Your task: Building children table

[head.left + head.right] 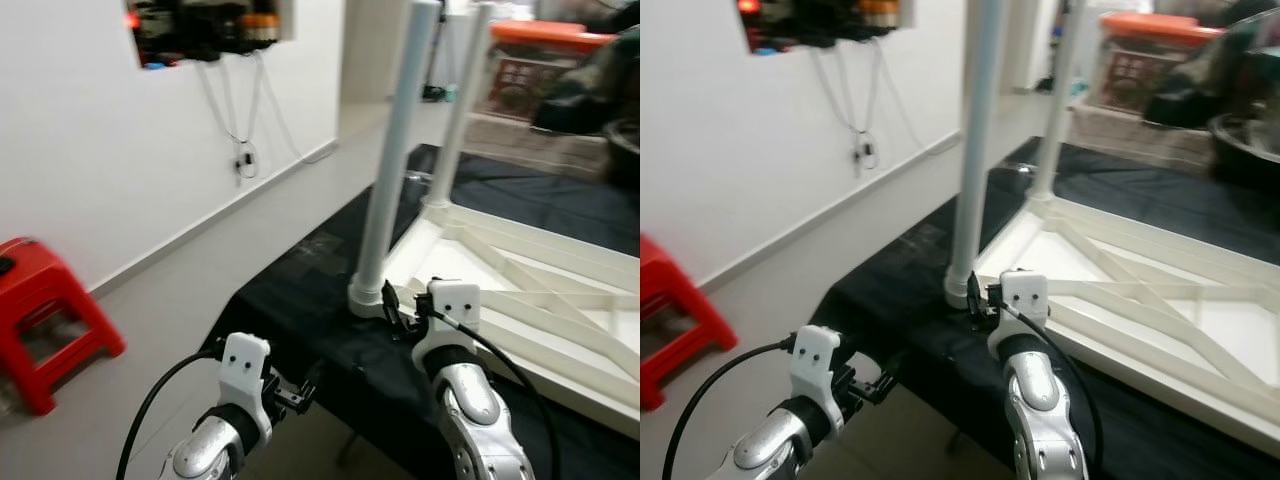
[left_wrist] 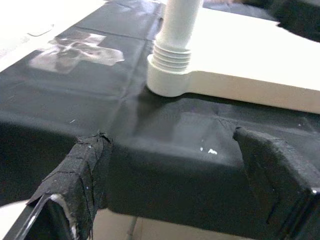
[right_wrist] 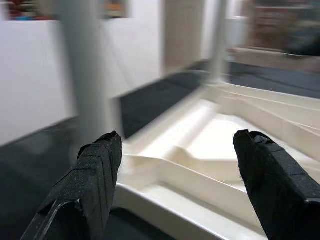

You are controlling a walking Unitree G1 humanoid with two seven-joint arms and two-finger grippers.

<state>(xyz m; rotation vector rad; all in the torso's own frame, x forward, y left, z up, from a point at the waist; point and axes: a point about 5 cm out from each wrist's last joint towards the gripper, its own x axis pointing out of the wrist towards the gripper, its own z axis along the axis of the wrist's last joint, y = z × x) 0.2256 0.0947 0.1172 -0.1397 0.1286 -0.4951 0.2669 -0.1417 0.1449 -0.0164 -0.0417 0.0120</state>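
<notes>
Clearly, with both the right gripper (image 3: 175, 185) and left gripper (image 2: 175, 190) spread open and holding nothing, a careless swing could knock the near screwed-in white leg (image 1: 392, 160) of the upturned children's table (image 1: 560, 300) askew.

Upturned white plastic tabletop (image 1: 560, 300) on black-clothed table (image 1: 300, 290); two pale round legs (image 1: 395, 150) upright; red plastic stool (image 1: 45, 320) far left.
</notes>
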